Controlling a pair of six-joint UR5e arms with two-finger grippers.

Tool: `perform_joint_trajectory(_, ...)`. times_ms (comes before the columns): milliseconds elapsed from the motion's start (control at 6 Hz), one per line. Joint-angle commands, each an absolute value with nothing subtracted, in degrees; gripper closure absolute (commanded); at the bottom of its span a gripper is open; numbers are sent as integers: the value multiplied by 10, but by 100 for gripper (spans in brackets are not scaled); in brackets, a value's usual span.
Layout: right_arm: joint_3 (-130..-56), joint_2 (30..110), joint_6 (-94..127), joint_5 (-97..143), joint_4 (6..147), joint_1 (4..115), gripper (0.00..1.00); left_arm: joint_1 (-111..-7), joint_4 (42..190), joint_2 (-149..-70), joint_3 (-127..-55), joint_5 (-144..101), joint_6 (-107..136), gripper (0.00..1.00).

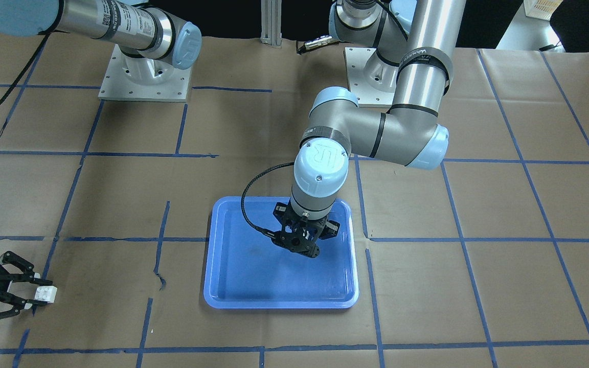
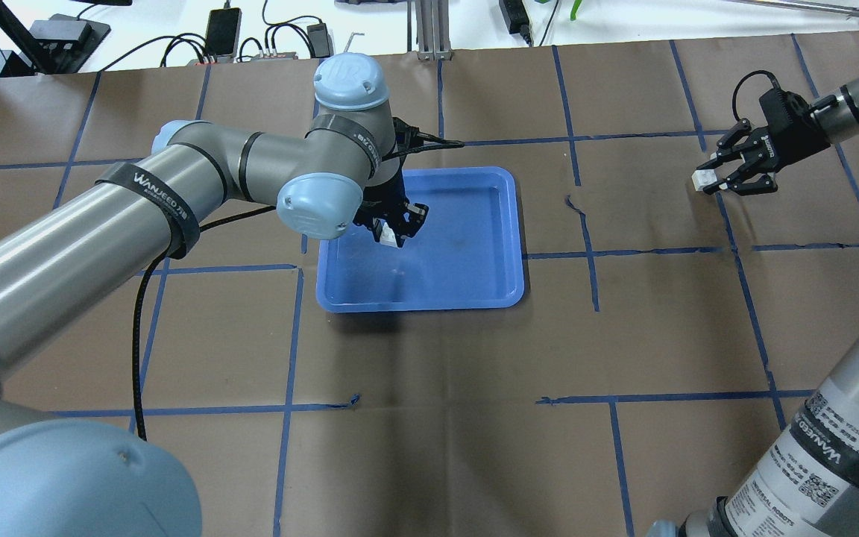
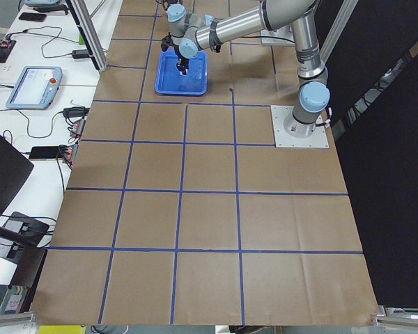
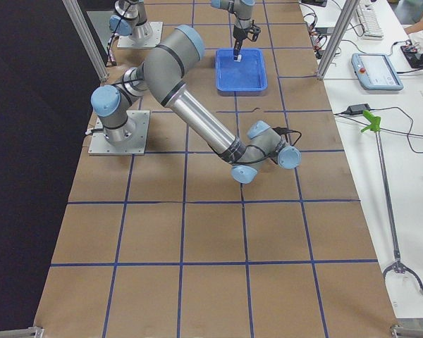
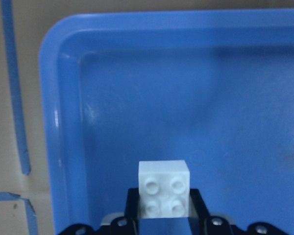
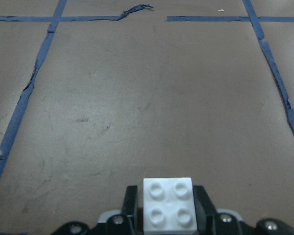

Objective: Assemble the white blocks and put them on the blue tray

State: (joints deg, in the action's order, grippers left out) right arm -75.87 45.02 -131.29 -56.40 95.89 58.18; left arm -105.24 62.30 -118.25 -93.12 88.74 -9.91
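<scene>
The blue tray [image 2: 467, 276] lies mid-table; it also shows in the front view [image 1: 233, 286] and the left wrist view [image 5: 137, 73]. My left gripper [image 2: 392, 233] hangs over the tray's left part, shut on a white block [image 5: 164, 188] with its studs showing. In the front view the left gripper [image 1: 302, 245] points down and hides its block. My right gripper [image 2: 709, 179] is far to the right of the tray, above the brown paper, closing on the other white block [image 6: 169, 203]. That block also shows in the front view [image 1: 45, 293] at the right gripper [image 1: 39, 294].
Brown paper with blue tape lines [image 2: 593, 253] covers the table. The arm bases [image 1: 143, 76] stand on grey plates at the robot's side. Cables and devices [image 2: 221, 33] lie beyond the table's far edge.
</scene>
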Motion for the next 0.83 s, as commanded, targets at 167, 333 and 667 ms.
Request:
perform_joint_trajectory(167,-756,460,-1311,-581,977,582,70,-1086,600,-1183,-937,895,-419,100)
perform_joint_trajectory(333,-755,486,-1310,-585,977,582,70,-1091,537,-1186,-950,893,-488,100)
perform_joint_trajectory(667,-765,539,-1276,-585,959,588,70,-1095,445,-1218,-975,891,-608,96)
